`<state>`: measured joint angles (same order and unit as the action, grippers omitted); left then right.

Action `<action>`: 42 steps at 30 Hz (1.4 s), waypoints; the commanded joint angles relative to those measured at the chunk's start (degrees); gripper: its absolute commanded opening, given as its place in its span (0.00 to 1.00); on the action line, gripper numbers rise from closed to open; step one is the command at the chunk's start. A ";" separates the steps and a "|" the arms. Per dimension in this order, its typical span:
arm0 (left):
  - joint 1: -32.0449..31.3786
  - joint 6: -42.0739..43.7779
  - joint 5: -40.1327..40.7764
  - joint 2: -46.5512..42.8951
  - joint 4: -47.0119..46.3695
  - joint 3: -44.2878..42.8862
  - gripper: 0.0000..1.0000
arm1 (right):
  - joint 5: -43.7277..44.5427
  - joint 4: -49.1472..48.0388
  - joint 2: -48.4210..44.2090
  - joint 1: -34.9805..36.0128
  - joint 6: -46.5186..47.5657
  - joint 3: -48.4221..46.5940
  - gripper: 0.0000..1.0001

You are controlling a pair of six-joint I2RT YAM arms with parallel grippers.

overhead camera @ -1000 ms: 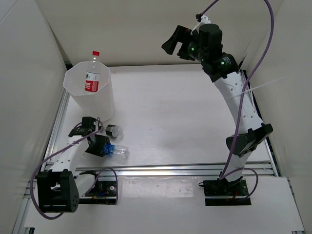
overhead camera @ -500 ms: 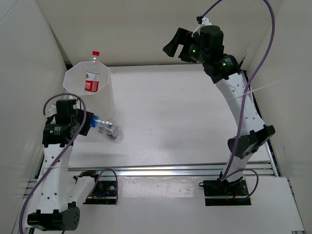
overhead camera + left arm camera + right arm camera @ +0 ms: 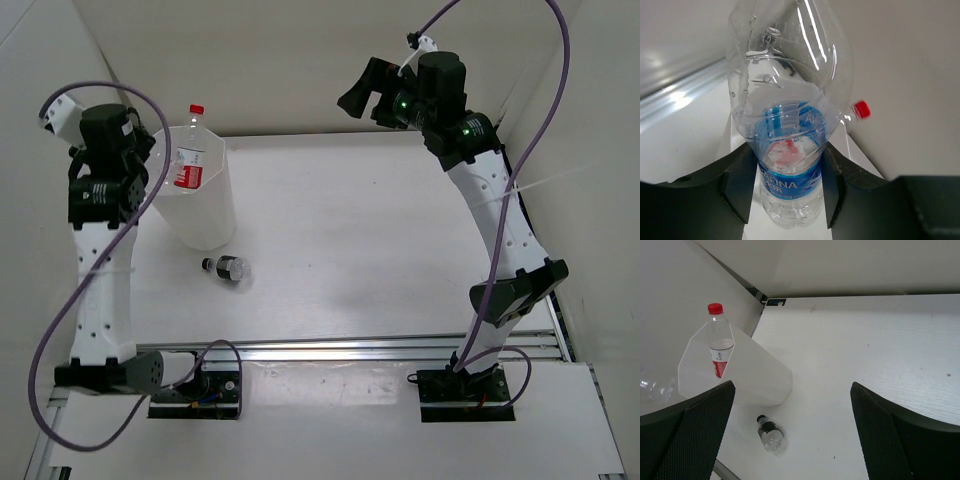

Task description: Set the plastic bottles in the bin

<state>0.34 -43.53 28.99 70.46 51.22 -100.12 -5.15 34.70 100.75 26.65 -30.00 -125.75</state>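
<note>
Left wrist: blue-labelled bottle (image 3: 788, 115), likely light, thin-walled, slick; left gripper (image 3: 786, 189) jaws clamp its label band. Right gripper (image 3: 792, 392) jaws gape, empty.

My table (image 3: 400, 240) is a white, faintly grained board with a metal rail (image 3: 380, 347) running along its near edge. The tall white bin (image 3: 205, 210) stands upright on it, toward the far left corner. Just beside the bin's foot, on the side nearer the rail, a small black-capped bottle (image 3: 228, 268) lies on its side, close to the bin but not touching it.
</note>
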 commanded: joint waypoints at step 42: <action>3.09 -36.80 -36.29 -24.94 -12.54 65.83 1.00 | -8.21 -0.33 -4.60 -7.14 -0.59 9.47 1.00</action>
<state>2.90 -77.30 -4.34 43.33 43.88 -35.20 -11.62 36.16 97.82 19.92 -30.63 -116.33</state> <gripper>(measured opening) 1.000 0.998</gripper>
